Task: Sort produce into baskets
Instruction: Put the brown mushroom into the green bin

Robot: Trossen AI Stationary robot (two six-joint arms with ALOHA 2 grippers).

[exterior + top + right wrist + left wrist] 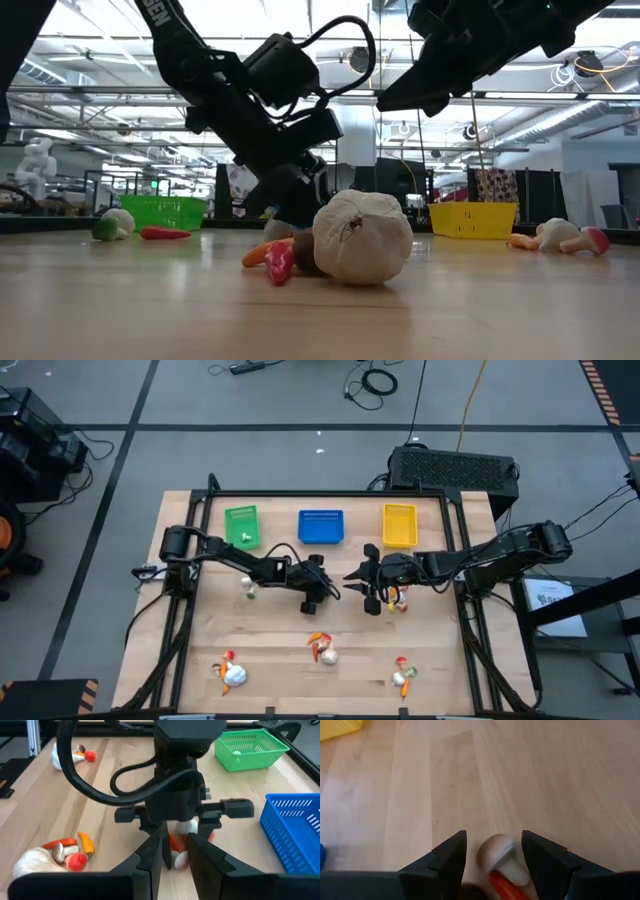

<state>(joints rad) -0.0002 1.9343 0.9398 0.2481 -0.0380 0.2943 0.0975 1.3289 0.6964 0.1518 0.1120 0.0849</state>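
My left gripper (pixel 322 591) is low over the middle of the table and open. In the left wrist view (pixel 494 845) its fingers stand on either side of a tan mushroom-like piece (pixel 496 854) and a red piece (pixel 506 887). I cannot tell whether they touch them. My right gripper (pixel 358 586) faces it from the right, raised above the table (pixel 390 98). Its fingers are a little apart (pixel 176 852) and empty. The green basket (pixel 242 525), blue basket (pixel 321 527) and yellow basket (pixel 399 525) stand in a row at the far side.
Small heaps of produce (pixel 397 600) lie by the left arm (pixel 248 588), under the right wrist and along the near side (pixel 322 648), (pixel 230 672), (pixel 404 675). A white garlic bulb (pixel 362 238) lies in the middle near heap. A large black box (pixel 455 465) stands beyond the far edge.
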